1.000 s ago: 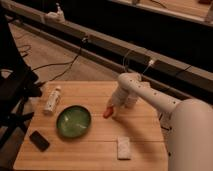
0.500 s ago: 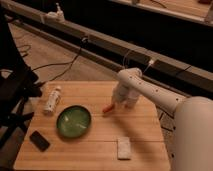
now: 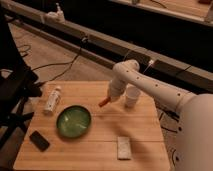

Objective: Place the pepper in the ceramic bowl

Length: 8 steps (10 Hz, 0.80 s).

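Observation:
The pepper is a small orange-red tapered object held at the tip of my gripper, well above the wooden table. It sits to the right of the ceramic bowl, a round glossy green dish at the table's left middle. The pepper is apart from the bowl, a short way from its right rim. My white arm reaches in from the right, and the gripper is shut on the pepper's thick end.
A small white cup stands just right of the gripper. A white bottle lies at the table's left. A black phone-like object lies at front left, a white rectangular packet at front right. The wooden table ends close by.
The gripper with the pepper has lifted clearly and shifted a little left toward the bowl. Nothing else has moved.

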Available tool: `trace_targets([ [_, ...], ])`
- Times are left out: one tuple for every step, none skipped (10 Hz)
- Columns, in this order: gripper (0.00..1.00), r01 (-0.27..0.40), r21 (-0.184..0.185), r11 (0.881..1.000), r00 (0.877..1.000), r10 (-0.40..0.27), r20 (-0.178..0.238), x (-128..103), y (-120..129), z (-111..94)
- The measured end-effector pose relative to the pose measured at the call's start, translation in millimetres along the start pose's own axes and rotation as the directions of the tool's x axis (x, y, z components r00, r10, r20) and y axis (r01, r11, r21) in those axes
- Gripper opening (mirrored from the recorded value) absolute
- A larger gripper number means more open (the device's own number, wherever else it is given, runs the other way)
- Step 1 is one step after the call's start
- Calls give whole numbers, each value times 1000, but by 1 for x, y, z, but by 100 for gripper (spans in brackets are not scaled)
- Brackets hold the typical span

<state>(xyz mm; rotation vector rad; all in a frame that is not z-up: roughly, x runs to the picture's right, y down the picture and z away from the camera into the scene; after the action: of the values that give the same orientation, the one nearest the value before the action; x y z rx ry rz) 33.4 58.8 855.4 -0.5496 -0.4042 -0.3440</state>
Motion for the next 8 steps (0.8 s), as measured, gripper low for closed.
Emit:
trace_targets([
  [0,33,-1,999,999,-33,23,-20,-6,2],
  [0,56,-5,998,997,-56,45,-35,-9,6],
  [0,91,-20,996,992,-89,88,-59,-11,14],
  [0,135,-43,990,981,-128,147,-88,-12,26],
  [0,169,-55,984,969,-156,191,-109,-14,35],
  [0,203,-71,977,956,-182,231,-128,-14,44],
  [0,235,-84,968,943,-206,262,-144,-14,52],
  [0,273,-98,957,928,-235,288,-159,-13,62],
])
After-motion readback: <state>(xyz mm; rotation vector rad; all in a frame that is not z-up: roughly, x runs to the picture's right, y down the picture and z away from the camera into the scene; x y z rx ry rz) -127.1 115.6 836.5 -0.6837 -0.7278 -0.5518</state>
